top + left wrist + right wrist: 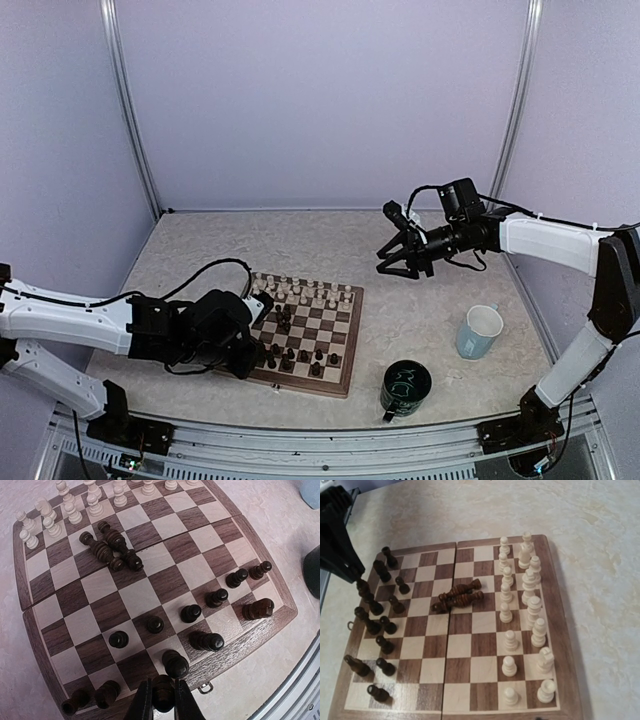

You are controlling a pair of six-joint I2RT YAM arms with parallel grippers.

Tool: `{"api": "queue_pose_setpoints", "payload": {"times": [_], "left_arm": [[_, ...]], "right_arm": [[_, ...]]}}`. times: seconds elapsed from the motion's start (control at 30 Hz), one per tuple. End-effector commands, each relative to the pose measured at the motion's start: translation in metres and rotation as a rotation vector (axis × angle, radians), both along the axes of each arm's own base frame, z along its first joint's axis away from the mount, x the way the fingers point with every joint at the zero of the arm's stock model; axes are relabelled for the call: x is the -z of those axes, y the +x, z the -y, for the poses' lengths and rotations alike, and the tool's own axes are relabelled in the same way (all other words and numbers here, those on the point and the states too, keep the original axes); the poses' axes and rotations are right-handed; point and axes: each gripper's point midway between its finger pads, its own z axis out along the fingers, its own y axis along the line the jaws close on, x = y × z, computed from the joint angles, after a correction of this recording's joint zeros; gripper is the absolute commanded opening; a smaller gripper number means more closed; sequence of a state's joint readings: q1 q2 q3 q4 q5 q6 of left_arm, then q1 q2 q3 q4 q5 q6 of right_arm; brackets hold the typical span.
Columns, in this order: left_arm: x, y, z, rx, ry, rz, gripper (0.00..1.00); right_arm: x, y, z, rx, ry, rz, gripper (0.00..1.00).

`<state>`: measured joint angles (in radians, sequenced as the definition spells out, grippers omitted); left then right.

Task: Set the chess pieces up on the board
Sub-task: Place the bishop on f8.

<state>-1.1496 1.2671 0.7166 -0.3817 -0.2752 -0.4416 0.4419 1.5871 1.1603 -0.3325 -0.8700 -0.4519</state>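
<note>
Left gripper is down at the dark end of the board, jaws clamped on a dark piece that stands upright between the fingers, right at the near edge row. Whether its base touches the wood, the wrist view can't say. Right gripper hangs high off the right side of the board. Its jaws look apart in the top view, and they hold nothing.

White pieces stand in two rows along their end, and that side looks done. The standing dark pieces make two ragged rows, so I'd call the job well past halfway.

Now the thing to watch: the fallen two, dark pieces on their sides in a touching heap near mid-board. From the left jaws they lie ahead and a little to the left, well apart, with standing dark pieces between. Their long axes run diagonally across the squares, roughly side by side.

Left arm is plainly the nearer. To take one, I'd judge the jaws must close across its stem, so the wrist needs turning square to that diagonal. The piece touching it could roll.
</note>
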Motion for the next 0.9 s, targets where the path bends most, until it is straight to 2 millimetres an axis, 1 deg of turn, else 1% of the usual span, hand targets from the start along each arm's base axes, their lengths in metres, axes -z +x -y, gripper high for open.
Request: {"api": "queue_pose_setpoints", "payload": {"times": [0.0, 0.2, 0.57, 0.87], "left_arm": [[0.005, 0.009, -0.001, -0.017, -0.009, 0.010, 0.07], [0.007, 0.016, -0.004, -0.029, -0.015, 0.008, 0.07], [0.027, 0.013, -0.007, -0.025, 0.042, -0.031, 0.07], [0.034, 0.014, -0.010, -0.033, 0.075, -0.038, 0.07]], "right_arm": [[0.004, -0.004, 0.001, -0.011, 0.000, -0.018, 0.46], [0.005, -0.004, 0.000, -0.015, 0.000, -0.026, 0.46], [0.008, -0.004, 0.000, -0.018, -0.003, -0.031, 0.46], [0.009, -0.004, 0.000, -0.021, -0.003, -0.035, 0.46]]}}
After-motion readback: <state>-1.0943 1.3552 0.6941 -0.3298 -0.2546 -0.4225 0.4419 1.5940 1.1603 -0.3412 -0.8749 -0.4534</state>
